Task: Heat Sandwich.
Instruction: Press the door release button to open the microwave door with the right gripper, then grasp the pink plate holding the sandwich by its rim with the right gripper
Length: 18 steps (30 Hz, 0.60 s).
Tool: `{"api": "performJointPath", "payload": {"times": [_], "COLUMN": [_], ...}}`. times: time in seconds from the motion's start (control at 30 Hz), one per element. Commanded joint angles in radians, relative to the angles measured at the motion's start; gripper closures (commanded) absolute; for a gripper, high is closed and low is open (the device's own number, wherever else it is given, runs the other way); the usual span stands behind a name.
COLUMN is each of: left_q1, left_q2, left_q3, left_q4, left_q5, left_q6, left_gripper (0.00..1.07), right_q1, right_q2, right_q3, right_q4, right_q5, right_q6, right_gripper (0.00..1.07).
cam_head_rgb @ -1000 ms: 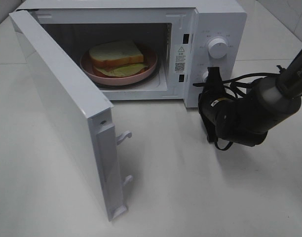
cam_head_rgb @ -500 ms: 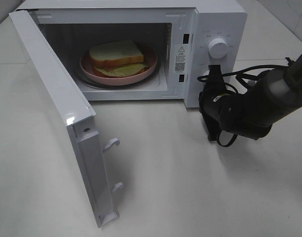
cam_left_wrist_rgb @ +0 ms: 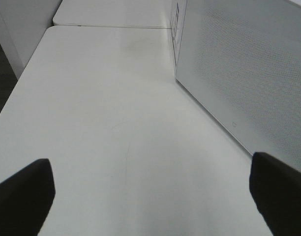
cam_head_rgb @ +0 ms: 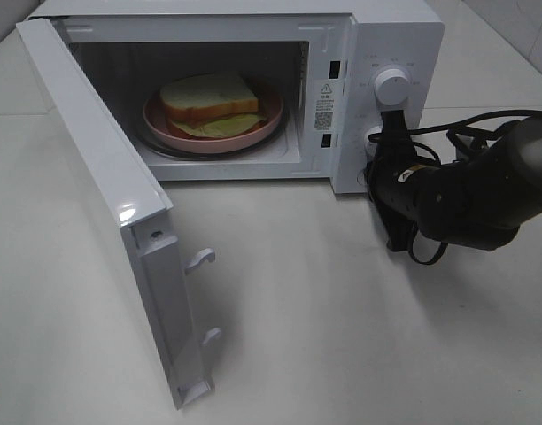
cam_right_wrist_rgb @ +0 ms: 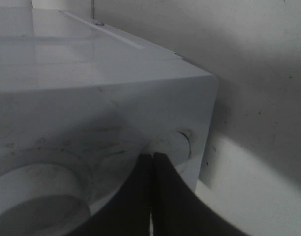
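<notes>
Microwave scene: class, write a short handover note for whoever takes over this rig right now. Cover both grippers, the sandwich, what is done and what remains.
Left gripper: open, empty, above the table beside a white dotted panel.
Right gripper: shut, holding nothing, tips at the lower knob of the microwave; contact cannot be told.
Sandwich: on the pink plate inside the microwave, whose door stands wide open.
Done: sandwich loaded.
Left: shut the door, then probably set the knobs to start heating.
</notes>
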Motion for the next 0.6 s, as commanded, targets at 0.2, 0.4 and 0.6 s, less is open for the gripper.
{"api": "performJointPath", "payload": {"times": [0.2,0.4,0.6], "left_q1": [0.0,0.0,0.0], "left_q2": [-0.023,-0.023,-0.023], "left_q3": [0.002,0.002,0.002], "left_q4": [0.001,0.001,0.001], "left_q5": [-0.003,-0.003,-0.003], "left_q6": [-0.004,-0.004,-0.004], "left_gripper": [0.05,0.05,0.05], "right_q1": [0.0,0.0,0.0], "right_q2": [-0.101,-0.174,-0.247], "right_q3": [0.067,0.119,0.15], "right_q4": [-0.053,-0.054,-0.054], "right_q5": [0.076,0.144,0.244], "right_q6": [-0.002,-0.03,-0.126], "right_gripper": [1.07,1.06,1.05]}}
